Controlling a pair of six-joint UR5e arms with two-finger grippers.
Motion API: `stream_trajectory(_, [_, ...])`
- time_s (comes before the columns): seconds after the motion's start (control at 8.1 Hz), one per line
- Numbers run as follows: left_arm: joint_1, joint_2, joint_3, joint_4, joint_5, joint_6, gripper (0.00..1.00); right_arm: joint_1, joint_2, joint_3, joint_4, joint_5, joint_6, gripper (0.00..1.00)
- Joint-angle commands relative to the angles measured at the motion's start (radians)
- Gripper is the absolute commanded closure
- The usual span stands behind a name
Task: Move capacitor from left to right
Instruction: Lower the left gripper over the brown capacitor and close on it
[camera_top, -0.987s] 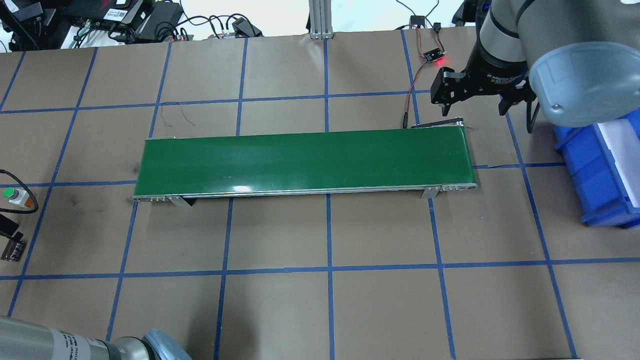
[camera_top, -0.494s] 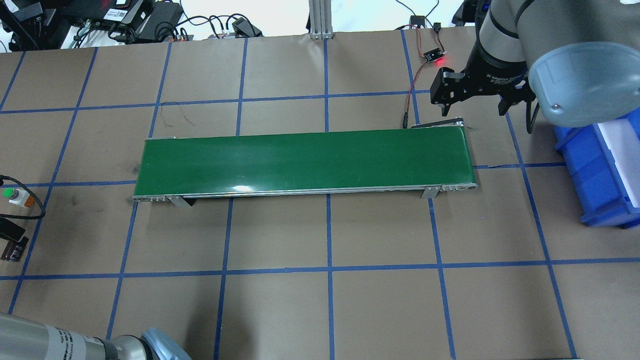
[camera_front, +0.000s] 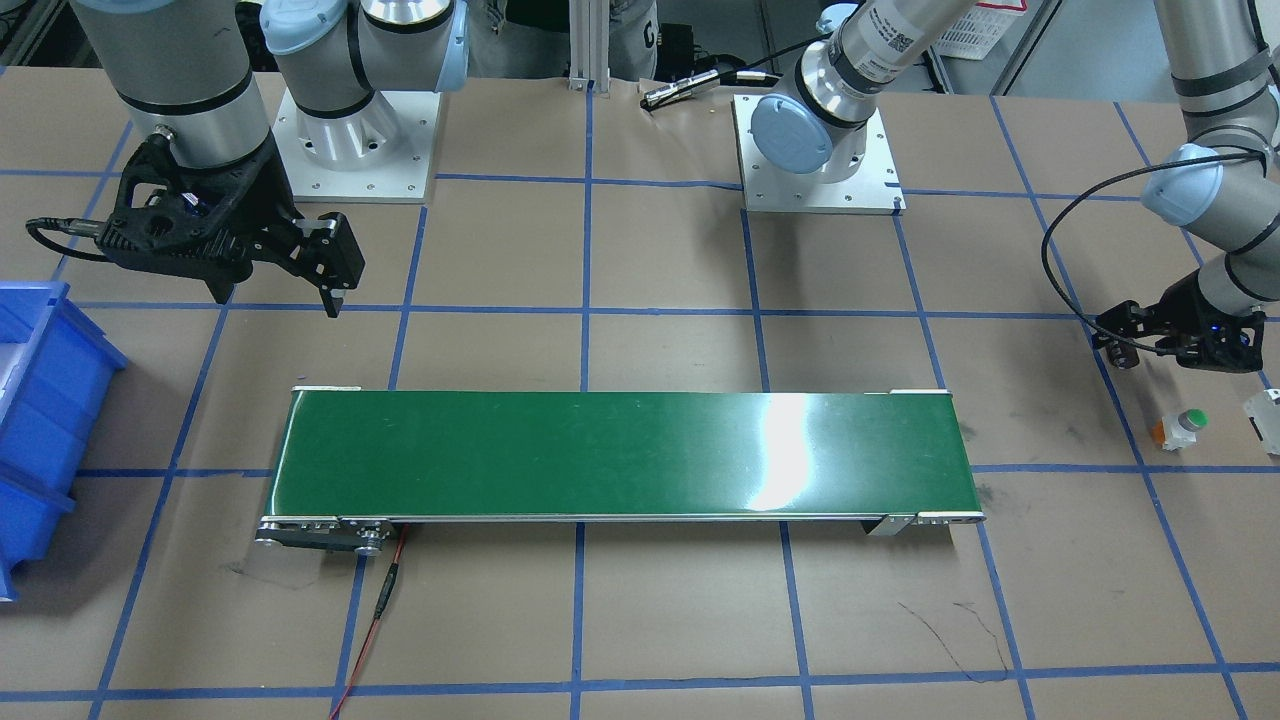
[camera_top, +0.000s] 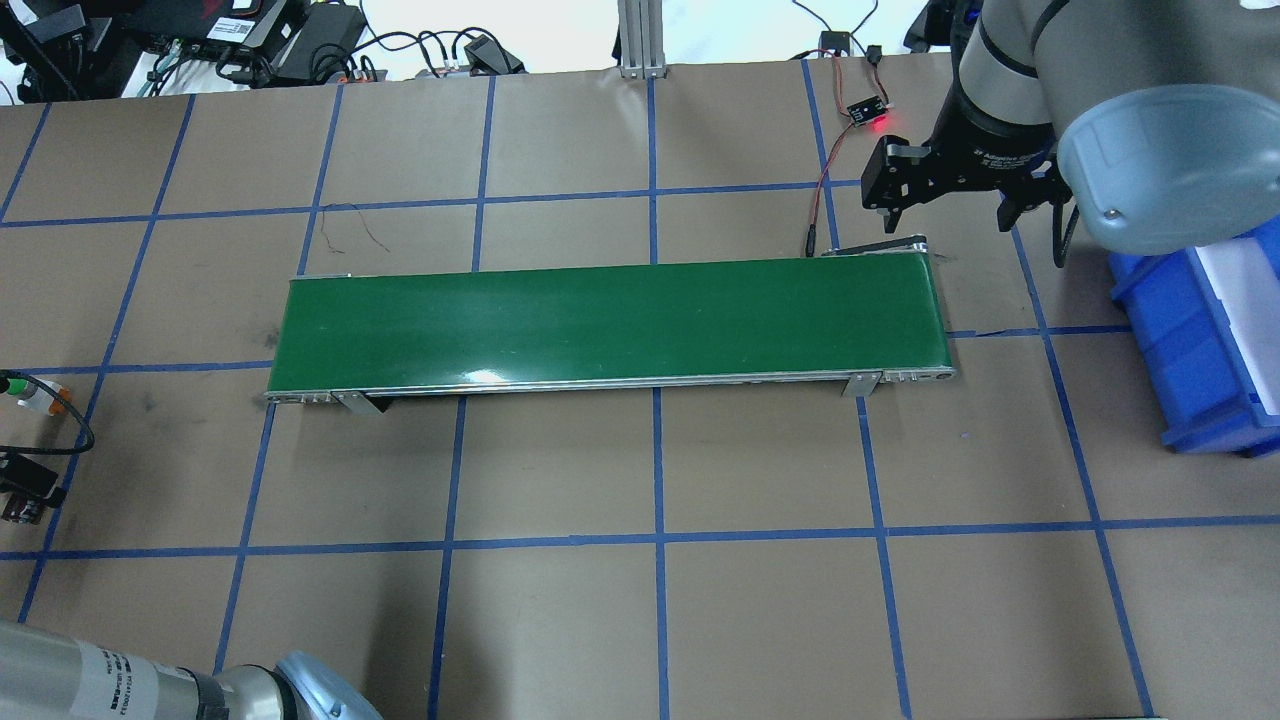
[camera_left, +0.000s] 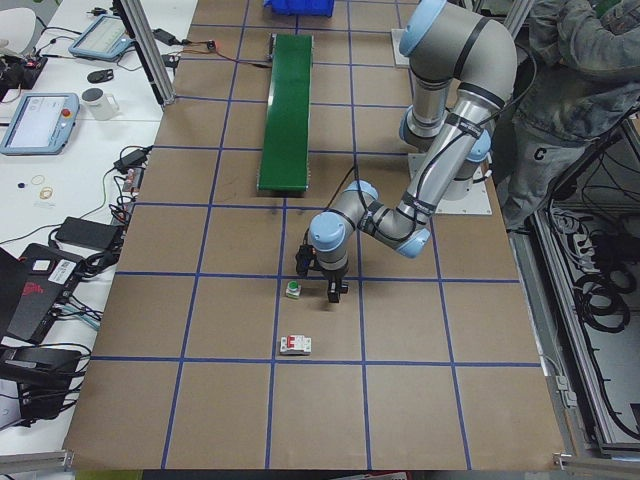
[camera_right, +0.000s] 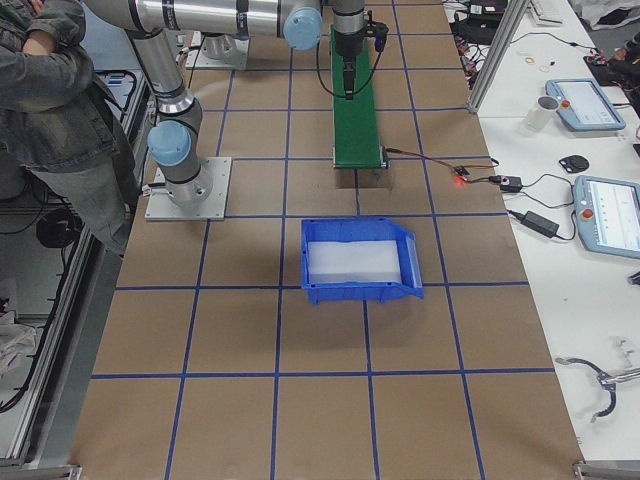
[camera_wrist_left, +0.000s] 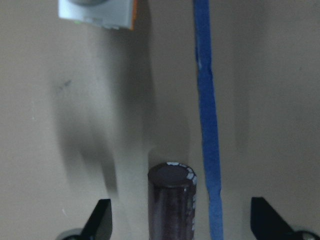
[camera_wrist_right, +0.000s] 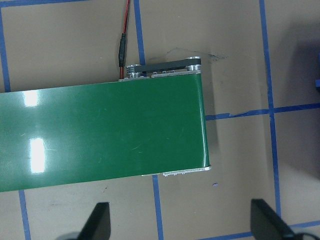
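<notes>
Left jaws nearer — capacitor (camera_wrist_left: 172, 204) partly cropped

We see a dark brown capacitor (camera_wrist_left: 171, 200), a glossy green belt (camera_top: 610, 320), a blue bin (camera_right: 355, 292), a tan table (camera_top: 760, 460) gridded in blue.

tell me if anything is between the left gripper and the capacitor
Nothing visible. In the left wrist view the capacitor sits between the jaws of the open left gripper, with only bare table in the gap on each side. The white button lies farther ahead, clear of the grasp.
</notes>
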Motion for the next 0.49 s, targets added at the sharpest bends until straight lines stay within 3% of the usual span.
stream_trajectory(0.0, [0.003, -0.002, -0.022, 0.002, -0.001, 0.007, 0.08, 0.000, -0.001, 0.001, 0.000, 0.001, 0.000, 0.00])
stream_trajectory(0.37, [0.003, -0.001, -0.021, 0.002, 0.002, 0.017, 0.12, 0.000, -0.001, 0.001, 0.000, 0.001, 0.000, 0.00])
